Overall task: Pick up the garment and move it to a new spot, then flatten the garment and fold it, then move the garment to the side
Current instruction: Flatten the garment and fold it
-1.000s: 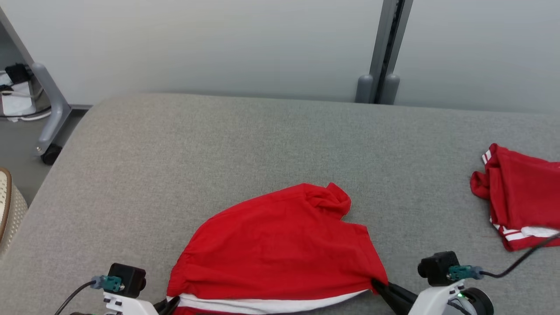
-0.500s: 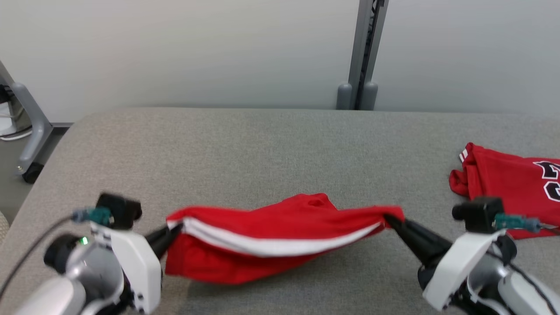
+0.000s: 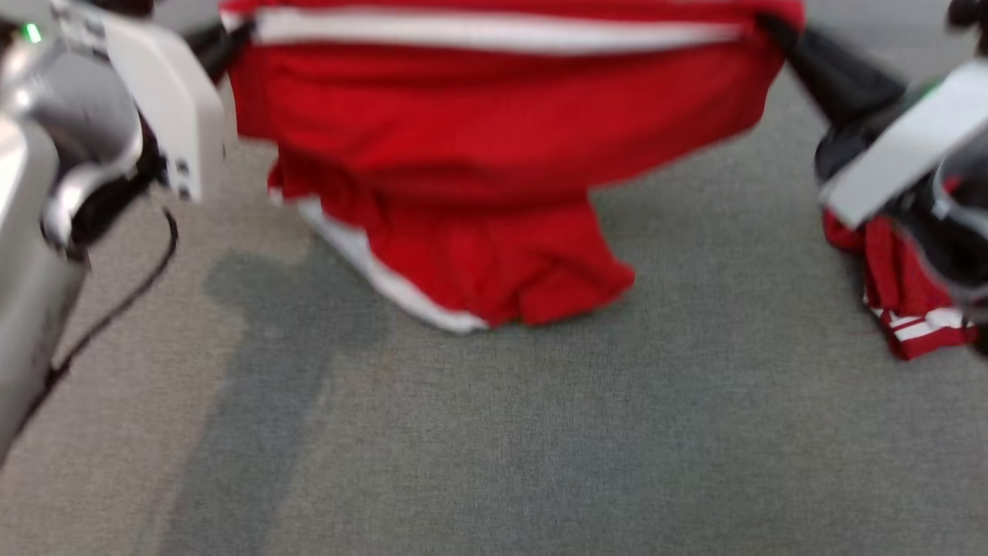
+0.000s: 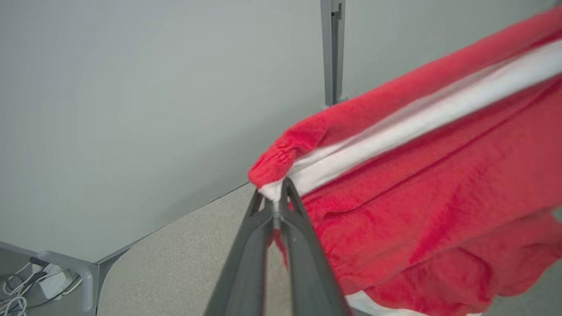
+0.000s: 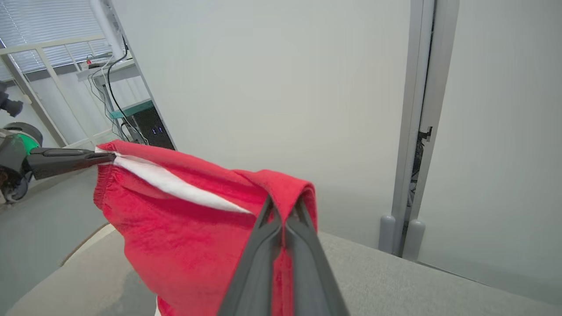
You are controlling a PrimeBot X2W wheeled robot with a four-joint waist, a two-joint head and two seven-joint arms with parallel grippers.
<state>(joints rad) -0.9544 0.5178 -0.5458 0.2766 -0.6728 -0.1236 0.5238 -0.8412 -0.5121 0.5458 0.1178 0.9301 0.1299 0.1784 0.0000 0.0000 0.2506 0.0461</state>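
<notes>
The garment [image 3: 494, 131] is red with a white band along its upper edge. It hangs stretched between both grippers above the grey surface, its lower part dangling near that surface. My left gripper [image 3: 224, 35] is shut on the garment's left corner; the left wrist view shows the garment [image 4: 417, 175] pinched at my left gripper [image 4: 276, 199]. At the right corner my right gripper [image 3: 772, 27] is shut on the cloth. The right wrist view shows the garment [image 5: 189, 228] draped over my right gripper [image 5: 283, 206], with the other arm's gripper [image 5: 105, 159] holding the far corner.
A second red garment [image 3: 907, 309] with white stripes lies at the right, partly behind my right arm. The grey padded surface [image 3: 494, 432] spreads wide in front of the hanging garment. A pale wall and a grey post [image 5: 417, 131] stand beyond the surface.
Both grippers have lifted the garment off the surface and it now hangs between them. The head view has tilted down, so the whole picture has shifted.
</notes>
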